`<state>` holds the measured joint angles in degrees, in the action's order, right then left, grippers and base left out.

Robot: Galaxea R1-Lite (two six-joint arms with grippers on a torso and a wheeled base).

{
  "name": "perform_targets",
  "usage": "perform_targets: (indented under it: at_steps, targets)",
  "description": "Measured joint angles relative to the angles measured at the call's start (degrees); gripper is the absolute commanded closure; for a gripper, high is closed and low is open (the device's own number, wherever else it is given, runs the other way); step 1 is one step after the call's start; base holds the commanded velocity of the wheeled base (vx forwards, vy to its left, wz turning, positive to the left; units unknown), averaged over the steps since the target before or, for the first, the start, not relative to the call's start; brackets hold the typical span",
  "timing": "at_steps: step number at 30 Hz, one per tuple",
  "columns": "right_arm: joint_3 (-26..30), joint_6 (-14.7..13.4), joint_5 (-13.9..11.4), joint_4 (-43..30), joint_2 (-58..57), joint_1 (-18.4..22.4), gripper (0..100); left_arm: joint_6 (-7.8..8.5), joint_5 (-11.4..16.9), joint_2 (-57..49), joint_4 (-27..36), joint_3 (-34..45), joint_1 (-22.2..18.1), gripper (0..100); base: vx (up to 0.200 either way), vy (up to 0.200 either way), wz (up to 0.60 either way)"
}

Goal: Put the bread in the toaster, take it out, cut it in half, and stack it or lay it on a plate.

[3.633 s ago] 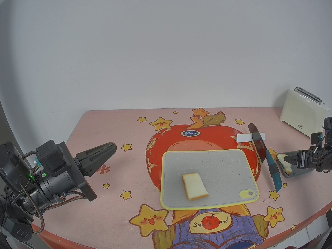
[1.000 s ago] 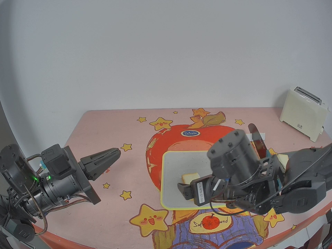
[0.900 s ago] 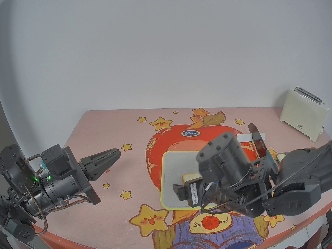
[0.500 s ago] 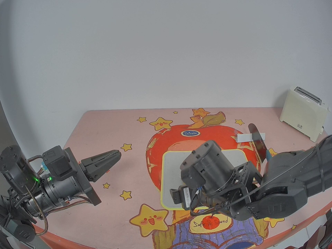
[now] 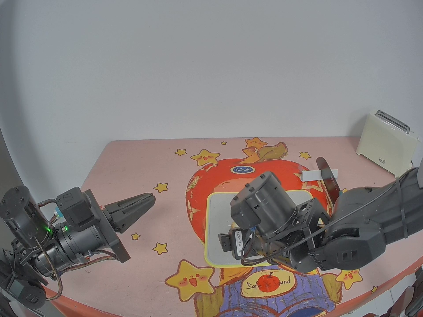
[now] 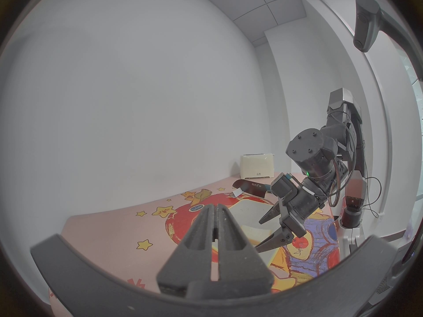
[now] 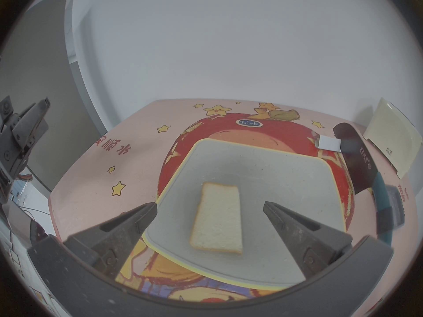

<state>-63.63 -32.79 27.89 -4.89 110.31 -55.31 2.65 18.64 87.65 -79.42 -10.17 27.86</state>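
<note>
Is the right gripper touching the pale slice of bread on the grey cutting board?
Apart. In the right wrist view the open right gripper shows bare grey cutting board between each fingertip and the slice of bread.

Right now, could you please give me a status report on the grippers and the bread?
Right gripper open over bread, flat on cutting board. Left gripper shut, aside. Knife beside board, not blocking.

The wall [image 5: 211, 58] at the back is plain and white. In front of it stands a pink table [image 5: 132, 164]. The table top has a big red apple [image 5: 211, 179] drawn on it, and little yellow stars [image 5: 205, 157] with smiling faces. The ceiling [image 6: 264, 5] is white with square tiles. The light is soft and even.
</note>
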Motion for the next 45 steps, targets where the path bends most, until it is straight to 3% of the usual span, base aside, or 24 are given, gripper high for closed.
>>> perform_targets:
  at_steps: [26,37,40,44,45]
  targets:
    - [2.73,-2.54,0.38,-0.37,-0.34,-0.95,0,0.00,-0.01,0.02,-0.01,-0.09,0.00,100,0.000,0.000,0.00]
    - [6.75,-2.29,0.22,-0.41,-12.11,1.69,0,-0.27,-0.15,0.02,-0.11,-0.50,0.50,100,0.000,0.000,0.00]
    - [9.95,-2.23,-1.07,-0.41,-18.20,3.66,0,-0.99,-0.94,0.00,-0.06,-0.80,2.55,100,0.000,0.000,0.00]
    - [13.73,-2.07,-3.80,-0.41,-25.81,6.94,0,-2.51,-5.73,0.06,0.02,-1.44,7.31,100,0.000,0.000,0.00]
    - [14.67,-1.91,-4.61,-0.44,-27.67,7.98,0,-2.78,-7.36,0.17,0.02,-1.68,8.52,0,0.000,0.000,0.00]
